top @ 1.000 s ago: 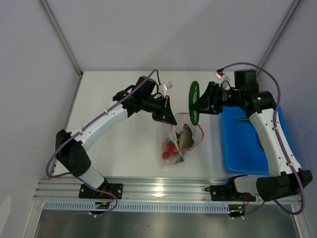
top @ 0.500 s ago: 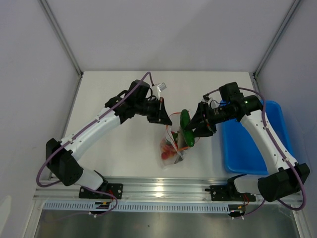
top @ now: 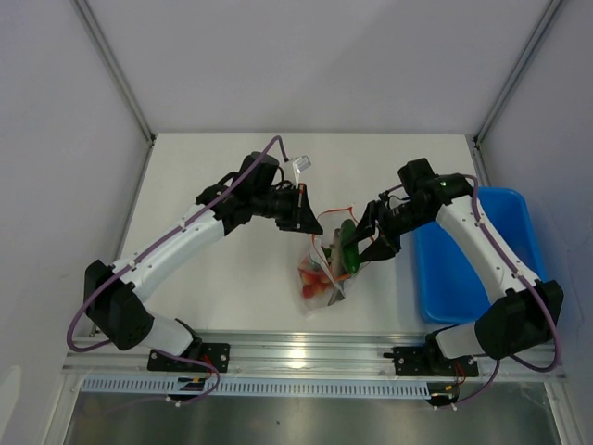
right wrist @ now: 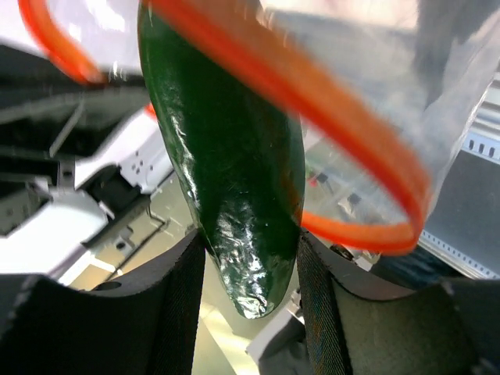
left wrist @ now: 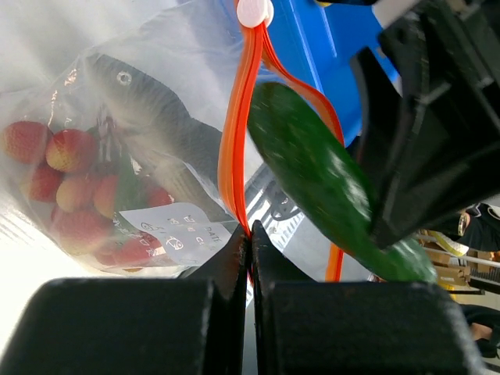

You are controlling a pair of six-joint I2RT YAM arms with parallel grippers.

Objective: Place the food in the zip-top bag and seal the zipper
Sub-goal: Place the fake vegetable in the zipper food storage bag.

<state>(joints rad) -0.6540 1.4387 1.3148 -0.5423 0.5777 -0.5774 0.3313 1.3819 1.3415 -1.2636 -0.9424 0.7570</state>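
Observation:
The clear zip-top bag (top: 324, 273) lies at the table's middle with red lychees inside. Its orange-red zipper strip (left wrist: 238, 125) stands open in a loop, with a small white slider tab (left wrist: 255, 11). My left gripper (left wrist: 250, 234) is shut on the zipper strip and holds the bag's mouth up. My right gripper (right wrist: 250, 262) is shut on the long green cucumber (right wrist: 226, 156), which pokes through the mouth loop (right wrist: 344, 164). The green cucumber also shows in the top view (top: 349, 247) and the left wrist view (left wrist: 328, 183). The yellow-orange pepper is out of view.
A blue plastic bin (top: 463, 269) stands on the table at the right, behind my right arm. A small white tag (top: 301, 164) sticks up by my left wrist. The aluminium rail (top: 306, 352) runs along the near edge.
My right gripper has carried the green cucumber down and left from above the bag into the bag's mouth. My left gripper has shifted slightly, still holding the zipper strip.

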